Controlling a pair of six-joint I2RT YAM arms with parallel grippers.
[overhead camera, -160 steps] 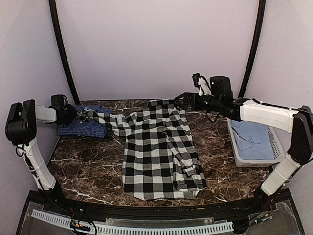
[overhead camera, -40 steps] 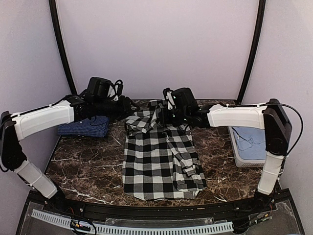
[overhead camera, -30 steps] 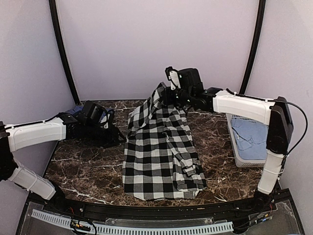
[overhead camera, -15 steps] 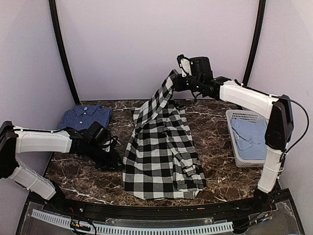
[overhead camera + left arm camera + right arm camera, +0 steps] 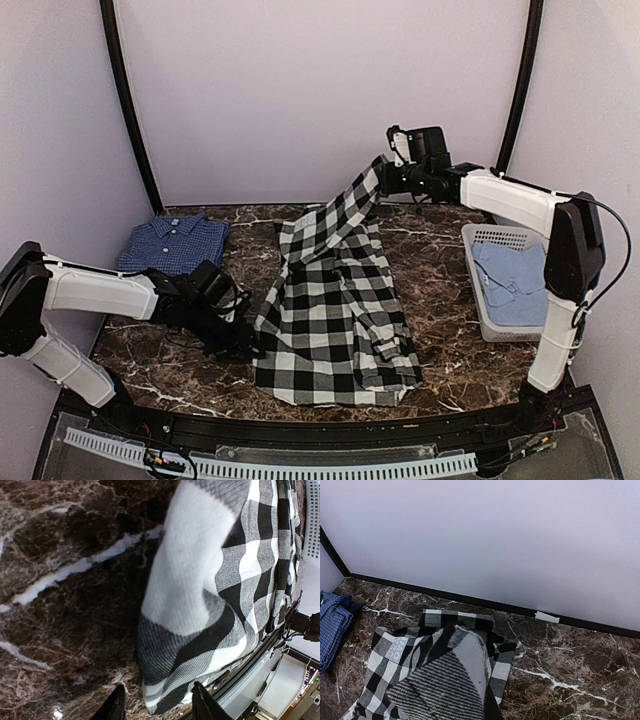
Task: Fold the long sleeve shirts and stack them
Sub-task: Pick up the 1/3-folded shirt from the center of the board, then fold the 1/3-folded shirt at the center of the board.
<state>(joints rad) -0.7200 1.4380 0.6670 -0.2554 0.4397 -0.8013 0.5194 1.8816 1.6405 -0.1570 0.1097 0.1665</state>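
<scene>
The step in hand is folding a sleeve across the large black-and-white checked cloth shirt (image 5: 330, 310), which lies spread on the table left of the white slotted plastic basket (image 5: 500, 237).

The right gripper (image 5: 385, 176), up and left of the basket's far end, holds one sleeve raised, so the cloth hangs taut from it. The left gripper (image 5: 250, 345), well left of the basket, sits low at the shirt's side hem. Its fingers (image 5: 116, 707) stand apart either side of the cloth edge.

Next, I judge, the left must close on that hem and the right carry the sleeve across and lower it.

The dark blue fine-checked shirt (image 5: 175, 245) lies folded, farthest from the basket.

The right fingers are hidden behind cloth in the wrist view, and the pale blue cloth (image 5: 515, 285) in the basket is unclear.
</scene>
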